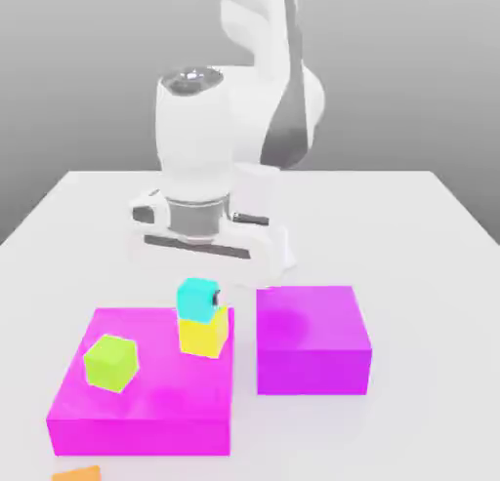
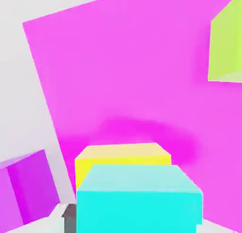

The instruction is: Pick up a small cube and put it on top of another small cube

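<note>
The small cyan cube [image 1: 197,300] [image 2: 139,199] sits squarely on top of the small yellow cube [image 1: 203,335] [image 2: 123,156]. Both stand on the flat magenta block [image 1: 146,386] [image 2: 127,71], near its far right corner in the exterior view. My gripper [image 1: 199,292] hangs straight down over the stack, at the level of the cyan cube, with the white hand [image 1: 210,230] just above it.
A lime-green cube [image 1: 110,362] [image 2: 227,43] rests on the same flat magenta block, toward the exterior view's left. A taller magenta block [image 1: 312,338] [image 2: 26,189] stands close by on the right. An orange cube [image 1: 78,474] lies at the table's [image 1: 430,274] front edge.
</note>
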`<move>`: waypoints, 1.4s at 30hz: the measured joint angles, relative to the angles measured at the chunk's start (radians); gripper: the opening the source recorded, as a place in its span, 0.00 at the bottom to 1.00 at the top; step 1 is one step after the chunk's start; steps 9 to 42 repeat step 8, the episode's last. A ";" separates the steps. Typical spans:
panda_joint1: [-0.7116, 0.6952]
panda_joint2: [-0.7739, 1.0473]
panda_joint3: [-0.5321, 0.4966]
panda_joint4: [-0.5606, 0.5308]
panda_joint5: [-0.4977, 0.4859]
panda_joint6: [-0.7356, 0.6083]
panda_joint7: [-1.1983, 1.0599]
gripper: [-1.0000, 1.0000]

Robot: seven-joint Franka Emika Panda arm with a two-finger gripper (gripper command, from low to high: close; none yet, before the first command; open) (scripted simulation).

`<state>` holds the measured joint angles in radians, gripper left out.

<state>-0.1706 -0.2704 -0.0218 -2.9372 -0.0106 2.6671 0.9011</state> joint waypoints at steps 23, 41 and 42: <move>-0.001 -0.128 0.001 0.024 -0.002 -0.153 0.002 1.00; -0.001 -0.128 0.001 0.024 -0.002 -0.153 0.002 1.00; -0.001 -0.128 0.001 0.024 -0.002 -0.153 0.002 1.00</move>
